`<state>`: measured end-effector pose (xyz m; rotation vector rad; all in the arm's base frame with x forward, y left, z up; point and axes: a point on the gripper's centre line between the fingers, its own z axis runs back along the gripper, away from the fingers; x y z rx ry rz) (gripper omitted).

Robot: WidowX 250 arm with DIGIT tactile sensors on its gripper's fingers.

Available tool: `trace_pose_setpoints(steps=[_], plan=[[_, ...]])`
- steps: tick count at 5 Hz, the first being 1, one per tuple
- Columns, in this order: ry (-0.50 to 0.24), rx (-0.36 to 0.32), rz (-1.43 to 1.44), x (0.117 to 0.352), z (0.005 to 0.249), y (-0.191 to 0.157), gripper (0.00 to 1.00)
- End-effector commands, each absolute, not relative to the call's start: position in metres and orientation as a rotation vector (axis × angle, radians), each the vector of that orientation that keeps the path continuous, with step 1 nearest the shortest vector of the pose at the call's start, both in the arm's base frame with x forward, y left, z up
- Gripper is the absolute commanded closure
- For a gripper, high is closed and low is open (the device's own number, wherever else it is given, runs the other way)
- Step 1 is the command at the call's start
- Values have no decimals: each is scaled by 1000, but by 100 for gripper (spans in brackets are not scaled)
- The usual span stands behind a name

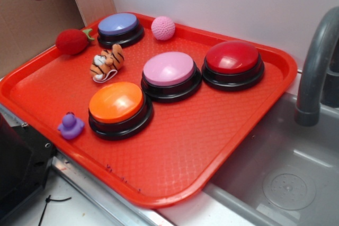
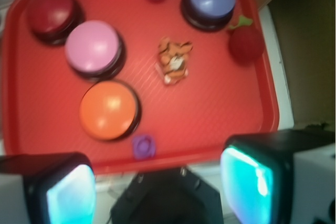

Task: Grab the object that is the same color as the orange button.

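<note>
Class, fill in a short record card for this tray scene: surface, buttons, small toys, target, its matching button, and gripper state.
surface: red tray beside a sink
buttons: orange button, pink button, red button, blue button
small toys: plush tiger, red toy with a green top, purple duck, pink ball
target: plush tiger, lying free on the tray
match: orange button
gripper: gripper open, high above the tray

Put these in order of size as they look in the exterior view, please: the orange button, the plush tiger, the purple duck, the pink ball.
1. Orange button, clearly the largest.
2. Plush tiger.
3. Purple duck and pink ball: they look alike, and the duck is nearer the camera, so I do not rank them.
</note>
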<state>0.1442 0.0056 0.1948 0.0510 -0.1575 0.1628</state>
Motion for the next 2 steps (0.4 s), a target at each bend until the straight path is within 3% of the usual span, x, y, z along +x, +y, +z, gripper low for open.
trace_pose_setpoints(steps=[1,2], plan=[[-178,112,269,199,136,51,0],[-221,183,315,217,110,58,0]])
